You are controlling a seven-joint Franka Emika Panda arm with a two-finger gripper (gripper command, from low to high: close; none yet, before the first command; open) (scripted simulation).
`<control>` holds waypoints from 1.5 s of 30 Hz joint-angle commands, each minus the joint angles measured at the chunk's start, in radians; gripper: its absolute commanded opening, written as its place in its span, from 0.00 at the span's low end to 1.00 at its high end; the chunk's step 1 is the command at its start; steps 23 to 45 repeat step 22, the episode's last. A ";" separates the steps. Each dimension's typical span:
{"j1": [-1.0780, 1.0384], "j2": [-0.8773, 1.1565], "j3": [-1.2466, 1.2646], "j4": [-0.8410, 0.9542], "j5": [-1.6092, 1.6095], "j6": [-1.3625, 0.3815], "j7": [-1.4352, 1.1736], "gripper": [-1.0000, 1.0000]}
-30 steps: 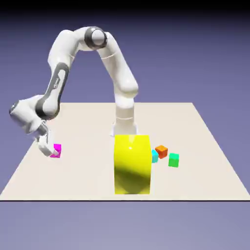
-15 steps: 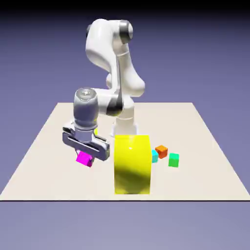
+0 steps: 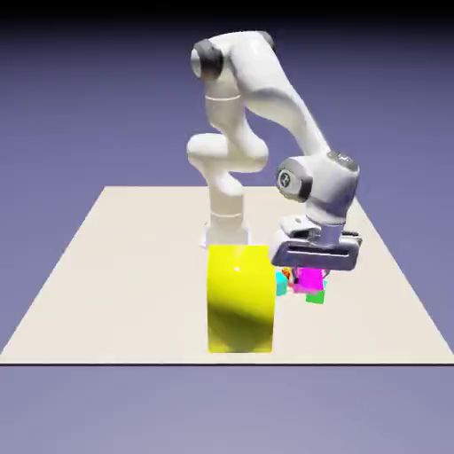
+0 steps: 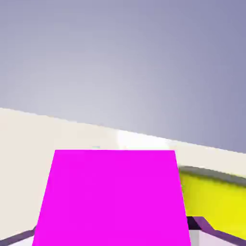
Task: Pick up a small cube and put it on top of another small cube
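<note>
In the exterior view, the big block (image 3: 240, 300) stands left of the small cubes (image 3: 281, 284).

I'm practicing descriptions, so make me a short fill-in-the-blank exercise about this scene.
1. The gripper is shut on a cube colored ____.
2. The large block on the table is colored ____.
3. In the exterior view, the small cyan cube is immediately to the large block's ____.

Missing words: magenta; yellow; right.
</note>
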 commanded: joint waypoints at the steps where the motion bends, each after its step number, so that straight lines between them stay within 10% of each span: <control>1: 0.014 0.014 0.006 -0.009 0.040 -0.026 0.007 0.00; 13: 0.008 0.166 -0.012 0.000 0.530 -0.327 0.020 0.00; 19: 0.054 0.250 -0.029 -0.092 0.520 -0.152 0.019 0.00; 20: 0.054 0.250 -0.029 -0.092 0.520 -0.152 0.019 1.00; 45: 0.043 0.229 -0.025 -0.069 0.522 -0.195 0.019 1.00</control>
